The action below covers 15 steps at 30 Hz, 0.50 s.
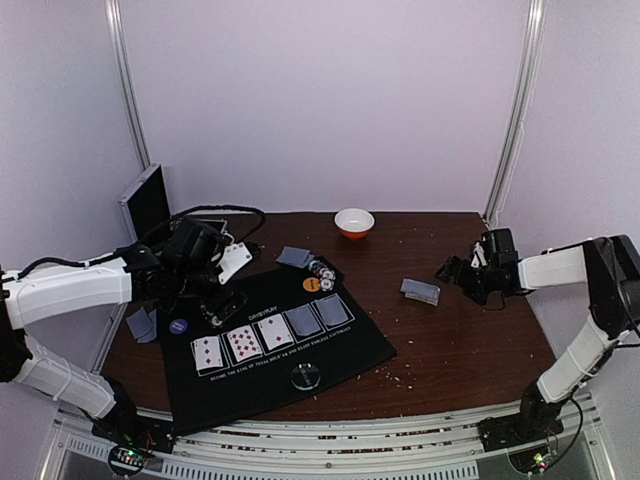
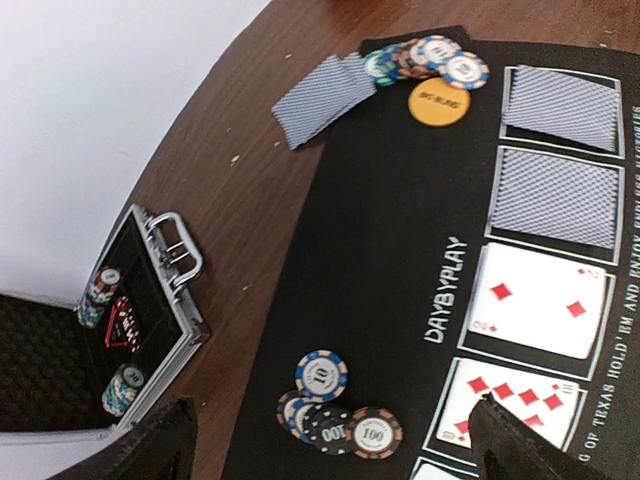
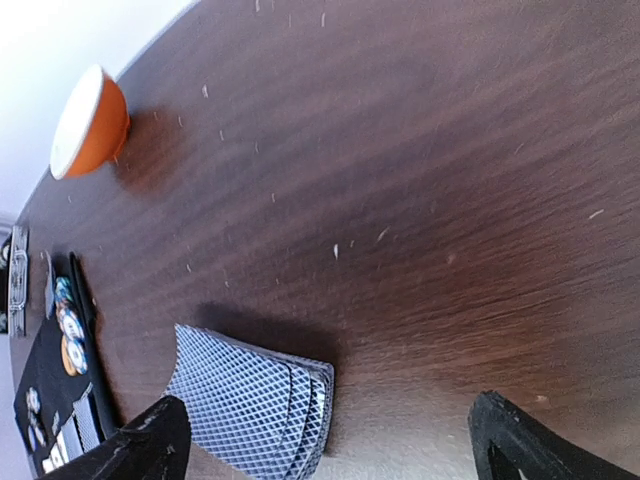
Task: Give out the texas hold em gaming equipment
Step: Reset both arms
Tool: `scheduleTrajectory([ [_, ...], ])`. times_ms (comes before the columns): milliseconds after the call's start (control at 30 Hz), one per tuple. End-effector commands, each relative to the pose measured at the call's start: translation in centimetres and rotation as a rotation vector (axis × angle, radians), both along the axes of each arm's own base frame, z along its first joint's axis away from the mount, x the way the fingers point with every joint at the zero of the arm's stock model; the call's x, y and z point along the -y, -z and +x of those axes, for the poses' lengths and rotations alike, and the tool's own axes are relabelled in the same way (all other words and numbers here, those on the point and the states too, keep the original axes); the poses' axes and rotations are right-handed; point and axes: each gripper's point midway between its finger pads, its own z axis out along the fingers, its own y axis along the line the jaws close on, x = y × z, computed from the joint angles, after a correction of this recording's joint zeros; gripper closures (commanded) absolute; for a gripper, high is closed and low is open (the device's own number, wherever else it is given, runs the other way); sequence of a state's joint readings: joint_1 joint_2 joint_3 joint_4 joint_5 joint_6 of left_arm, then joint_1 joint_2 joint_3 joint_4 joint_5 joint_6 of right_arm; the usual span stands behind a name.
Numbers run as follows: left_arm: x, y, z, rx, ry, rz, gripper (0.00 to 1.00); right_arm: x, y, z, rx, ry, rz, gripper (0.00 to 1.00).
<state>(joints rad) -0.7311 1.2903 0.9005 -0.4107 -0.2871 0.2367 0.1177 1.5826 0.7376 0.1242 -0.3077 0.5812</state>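
From above, the right gripper (image 1: 452,271) hangs with its fingers spread and nothing between them, and a small stack of face-down cards (image 1: 420,291) lies on the table (image 1: 470,340) just ahead of its tips, apart from them. The black mat (image 1: 300,375), with five cards in its boxes, is well beyond that hand's reach side. The left gripper (image 1: 222,303) hovers over the mat's far corner. In the left wrist view the left gripper (image 2: 335,445) is wide apart and empty, with a chip pile (image 2: 335,415) directly below between its fingers; an open chip case (image 2: 140,310) sits off to one side. In the right wrist view the right gripper (image 3: 340,445) stands open over the stack of face-down cards (image 3: 255,400), which is slightly fanned and lies nearer one finger than the other, not gripped; an orange and white bowl (image 3: 90,122) is far ahead. This looks like a placement being finished. The hand need not rise straight up before swinging away, because its fingers are already clear of the cards.
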Motion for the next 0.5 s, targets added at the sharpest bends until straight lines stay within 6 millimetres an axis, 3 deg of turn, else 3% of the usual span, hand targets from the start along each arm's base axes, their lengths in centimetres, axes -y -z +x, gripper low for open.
scheduleTrajectory([
  [0, -4.3, -3.9, 4.7, 0.135, -0.28, -0.086, 0.02, 4.1, -5.3, 0.4, 0.131, 0.115, -0.191, 0.0],
  [133, -10.2, -9.4, 7.0, 0.294, -0.53, -0.304, 0.02, 6.0, -12.6, 0.2, 0.395, 0.155, -0.315, 0.0],
  [233, -13.9, -14.3, 5.9, 0.528, -0.664, -0.462, 0.02, 7.2, -17.8, -1.3, 0.653, 0.205, -0.386, 0.0],
  [300, -16.6, -17.1, 4.0, 0.704, -0.766, -0.584, 0.02, 8.1, -19.8, -3.1, 0.808, 0.252, -0.426, 0.0],
  [367, -19.0, -18.0, 2.0, 0.841, -0.852, -0.686, 0.02, 8.8, -21.2, -5.3, 0.961, 0.312, -0.432, 0.0],
  [467, -21.0, -16.4, 0.8, 0.934, -0.95, -0.69, 0.02, 9.5, -20.4, -7.5, 1.058, 0.362, -0.437, 0.0],
])
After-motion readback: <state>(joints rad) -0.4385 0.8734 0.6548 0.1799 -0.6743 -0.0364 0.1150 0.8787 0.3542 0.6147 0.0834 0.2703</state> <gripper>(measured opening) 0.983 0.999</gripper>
